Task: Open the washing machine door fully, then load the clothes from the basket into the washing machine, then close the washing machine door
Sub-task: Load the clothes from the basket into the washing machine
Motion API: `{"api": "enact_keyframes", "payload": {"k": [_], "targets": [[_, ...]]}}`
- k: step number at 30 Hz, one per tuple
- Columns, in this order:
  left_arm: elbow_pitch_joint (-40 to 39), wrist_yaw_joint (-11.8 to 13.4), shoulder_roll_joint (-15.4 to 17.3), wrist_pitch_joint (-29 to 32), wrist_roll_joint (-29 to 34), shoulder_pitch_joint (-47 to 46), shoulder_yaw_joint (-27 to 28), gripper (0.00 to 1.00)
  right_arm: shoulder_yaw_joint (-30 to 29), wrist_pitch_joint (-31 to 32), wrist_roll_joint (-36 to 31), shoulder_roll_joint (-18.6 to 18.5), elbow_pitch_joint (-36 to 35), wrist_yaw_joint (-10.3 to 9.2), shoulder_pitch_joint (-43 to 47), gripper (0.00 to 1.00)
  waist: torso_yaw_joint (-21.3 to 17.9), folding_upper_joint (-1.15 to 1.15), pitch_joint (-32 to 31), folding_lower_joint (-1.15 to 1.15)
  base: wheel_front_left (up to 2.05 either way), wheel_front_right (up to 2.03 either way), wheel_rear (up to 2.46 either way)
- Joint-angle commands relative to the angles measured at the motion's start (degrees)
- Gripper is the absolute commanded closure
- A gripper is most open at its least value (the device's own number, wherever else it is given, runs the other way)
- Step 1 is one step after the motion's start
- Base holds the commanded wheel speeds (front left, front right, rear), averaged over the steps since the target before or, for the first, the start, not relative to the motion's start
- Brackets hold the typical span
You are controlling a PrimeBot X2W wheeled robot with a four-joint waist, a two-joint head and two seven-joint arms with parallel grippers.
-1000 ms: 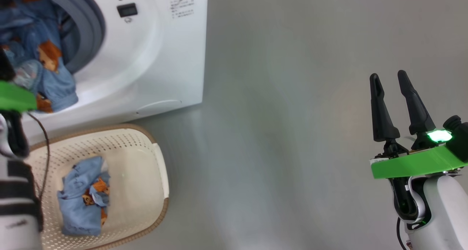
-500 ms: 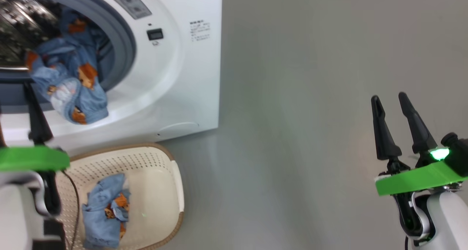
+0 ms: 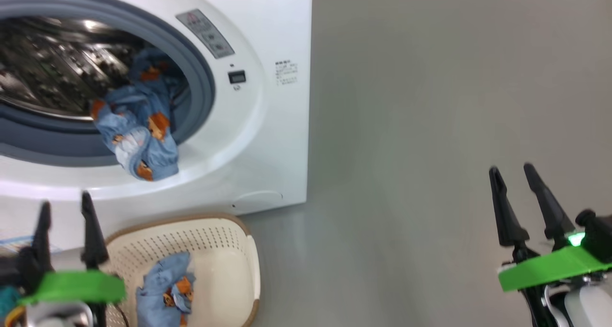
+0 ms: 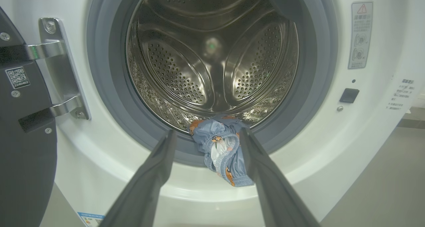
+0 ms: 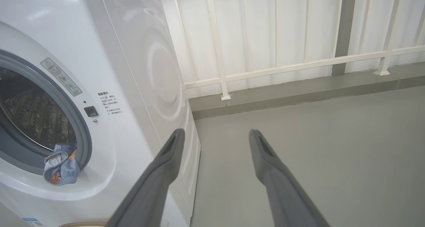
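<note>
The washing machine [image 3: 267,140] stands with its steel drum [image 4: 212,54] exposed. The washing machine door [image 4: 23,160] is swung open at the left edge of the left wrist view. One piece of the clothes [image 3: 138,136] hangs out over the grey seal [image 4: 220,150]; another lies in the basket [image 3: 239,269] on the floor before the machine. My left gripper [image 3: 65,200] is open and empty, short of the drum mouth, by the basket's left side; in its wrist view [image 4: 208,131] its fingers frame the hanging garment without touching it. My right gripper [image 3: 510,169] is open and empty over bare floor.
Grey floor [image 3: 406,174] spreads to the right of the machine. A white railing [image 5: 282,67] on a low kerb runs behind it. The basket's rim [image 5: 83,224] peeks in at the bottom of the right wrist view.
The head camera has tilted, so the whole picture has slid down and right. My left gripper has drawn back from the drum mouth, leaving the garment draped over the seal.
</note>
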Motion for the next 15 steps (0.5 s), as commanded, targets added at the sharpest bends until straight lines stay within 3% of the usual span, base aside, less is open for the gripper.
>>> {"api": "enact_keyframes", "payload": {"k": [1,15], "targets": [[-2.2,0.0,1.3,-0.3,-0.4,1.7,0.8,0.0,0.8,-0.5,-0.2,-1.4,-1.1,0.32,1.0,0.0,1.2,0.0,-3.0,0.01,0.0,0.0,0.0],[-7.7,0.0,0.6,-0.3,-2.3,13.0,0.8,0.0,-0.5,-0.5,0.0,-2.2,-1.6,0.32,6.5,0.0,2.9,0.0,-8.1,0.01,0.0,0.0,0.0]]}}
